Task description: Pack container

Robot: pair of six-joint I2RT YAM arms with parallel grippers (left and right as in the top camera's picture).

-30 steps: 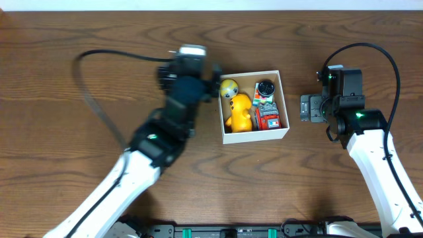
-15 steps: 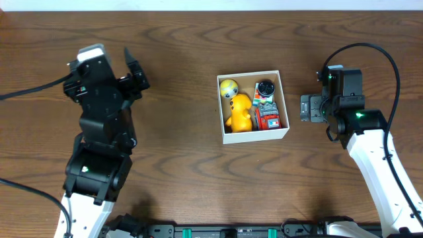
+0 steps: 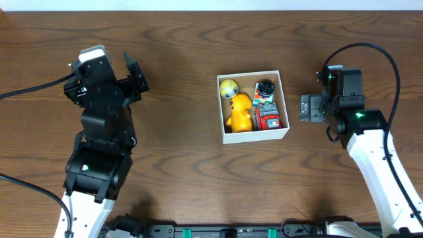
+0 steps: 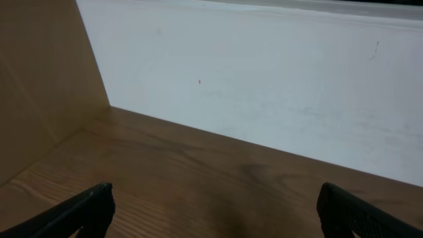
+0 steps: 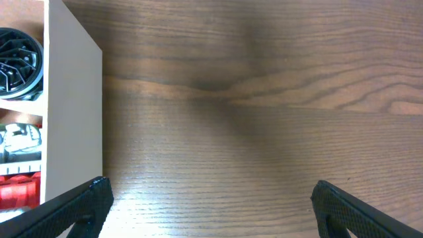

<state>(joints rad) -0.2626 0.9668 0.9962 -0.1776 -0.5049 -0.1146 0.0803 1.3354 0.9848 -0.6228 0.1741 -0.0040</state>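
The container (image 3: 255, 136) is a small white box at the table's middle. It holds a yellow toy figure (image 3: 238, 109), a black round toy (image 3: 266, 88) and a red and white toy (image 3: 268, 116). My left gripper (image 3: 132, 82) is far to the left of the box, open and empty; its wrist view (image 4: 215, 206) shows only bare table and a wall. My right gripper (image 3: 308, 108) is just right of the box, open and empty; its wrist view (image 5: 211, 205) shows the box's white wall (image 5: 73, 112) at the left.
The wooden table (image 3: 198, 39) ends at a white wall (image 4: 264, 79) at the back. A light wooden panel (image 4: 39, 86) stands at the left in the left wrist view. A black cable (image 3: 370, 49) loops over the right arm.
My left arm swung away from the box's left side to the far left, then stayed almost still. The right arm and the box's contents have not moved.
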